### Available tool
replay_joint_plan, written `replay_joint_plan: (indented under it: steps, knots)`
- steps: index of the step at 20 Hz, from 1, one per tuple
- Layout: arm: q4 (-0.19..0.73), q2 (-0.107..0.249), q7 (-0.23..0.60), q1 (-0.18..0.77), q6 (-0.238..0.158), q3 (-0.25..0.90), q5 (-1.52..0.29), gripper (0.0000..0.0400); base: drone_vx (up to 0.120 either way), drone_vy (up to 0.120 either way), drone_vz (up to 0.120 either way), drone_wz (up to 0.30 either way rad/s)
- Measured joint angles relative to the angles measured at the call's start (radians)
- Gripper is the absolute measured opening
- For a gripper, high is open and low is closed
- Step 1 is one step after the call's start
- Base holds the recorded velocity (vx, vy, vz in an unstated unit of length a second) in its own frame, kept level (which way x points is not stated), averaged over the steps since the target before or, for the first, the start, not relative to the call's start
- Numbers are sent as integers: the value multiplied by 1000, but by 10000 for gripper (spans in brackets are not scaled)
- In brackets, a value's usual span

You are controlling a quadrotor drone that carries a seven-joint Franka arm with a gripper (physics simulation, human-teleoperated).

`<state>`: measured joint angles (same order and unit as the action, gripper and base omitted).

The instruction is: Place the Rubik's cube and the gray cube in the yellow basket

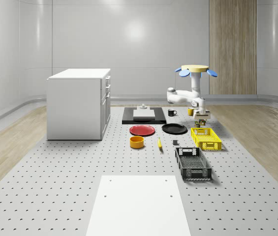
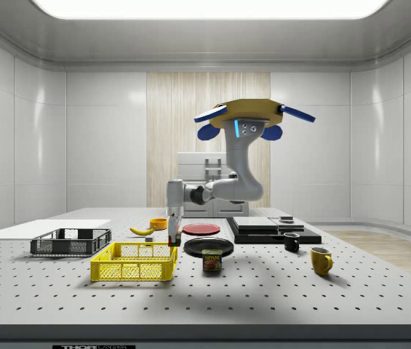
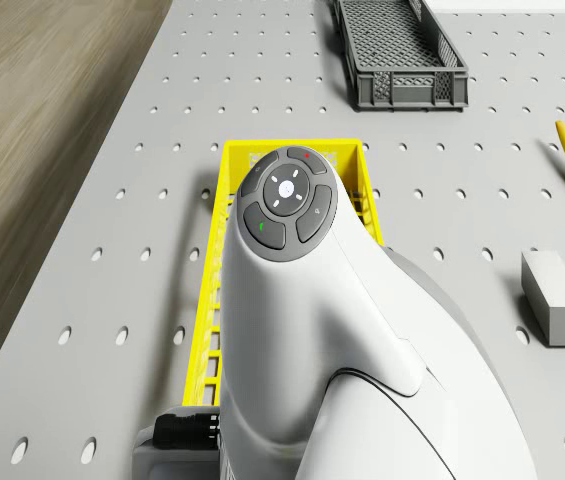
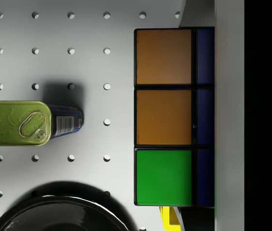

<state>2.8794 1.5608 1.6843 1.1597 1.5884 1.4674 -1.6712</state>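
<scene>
The Rubik's cube [image 4: 173, 117] sits clamped in the gripper [image 1: 202, 119], cut off by a finger in the wrist view, just above the yellow basket [image 1: 206, 138] at its far end. The arm [image 2: 223, 189] drops from the hovering drone [image 2: 247, 115], elbow bent, wrist straight down. The drone view catches the gray cube [image 3: 554, 298] at three o'clock of the basket; the wrist view catches a tin [image 4: 18, 122] and a black plate [image 4: 58, 214].

Rubik's cube [image 4: 164, 118] in claw [image 1: 202, 121] above yellow basket [image 1: 206, 138]; gray cube [image 3: 554, 298] nearby.
</scene>
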Motion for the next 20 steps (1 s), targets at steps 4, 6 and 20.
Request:
replay_joint_plan:
  steps: [4,6,20]
  knots:
    - [0,4,0,0,4,1,2,325,120,-30,0,0]
    - [0,6,1,1,6,1,2,325,120,-120,0,0]
    - [-4,20,2,5,27,-31,-25,325,83,0,0,0]
